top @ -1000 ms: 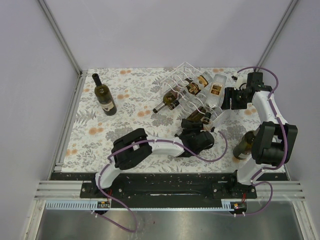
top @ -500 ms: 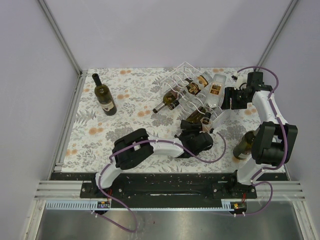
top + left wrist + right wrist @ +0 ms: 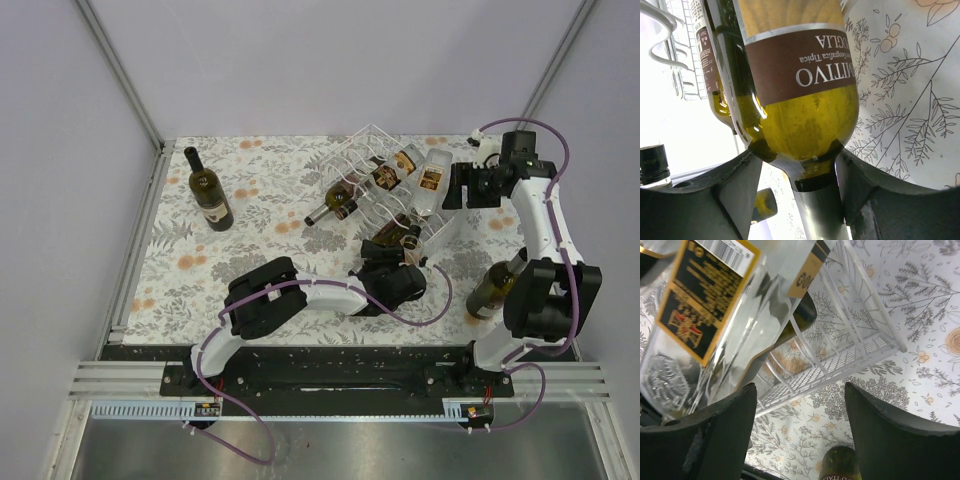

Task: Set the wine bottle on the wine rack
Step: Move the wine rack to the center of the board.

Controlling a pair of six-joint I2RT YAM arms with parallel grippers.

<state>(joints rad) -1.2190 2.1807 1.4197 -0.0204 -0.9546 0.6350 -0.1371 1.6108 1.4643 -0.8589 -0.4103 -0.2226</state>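
Near the middle of the floral surface (image 3: 200, 270), the left hand (image 3: 388, 258) is partly open around the neck of a wine bottle (image 3: 800, 100). The bottle's body seems to rest at the near edge of the clear wine rack (image 3: 362, 148). Farther right, the right hand (image 3: 452, 189) hangs released beside a clear bottle (image 3: 430, 182) lying in the rack.
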